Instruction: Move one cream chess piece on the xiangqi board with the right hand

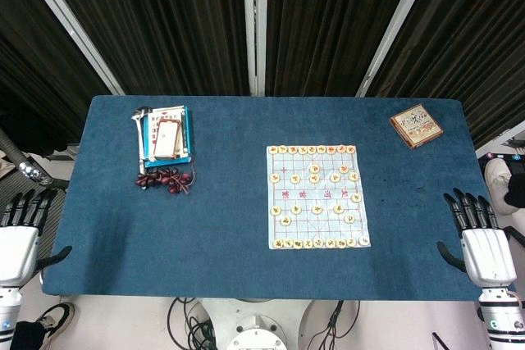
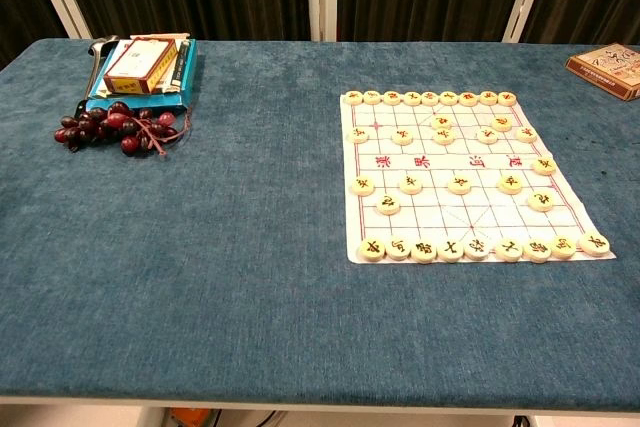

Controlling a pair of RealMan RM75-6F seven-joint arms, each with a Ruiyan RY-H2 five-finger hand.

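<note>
Both hands wait off the desk [image 1: 246, 227] edge, right hand [image 1: 480, 239] at 4 o'clock, left hand [image 1: 20, 231] at 8 o'clock, fingers spread, holding nothing. No step has begun, I think. Next, the right hand must reach toward 10 o'clock to the board [image 1: 317, 196] and pick one cream piece [image 1: 349, 218]. Its writing is too small to read.

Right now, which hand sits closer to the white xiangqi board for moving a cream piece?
Right. The right hand waits open off the table edge nearest the white xiangqi board; the left hand lies across the blue table.
</note>
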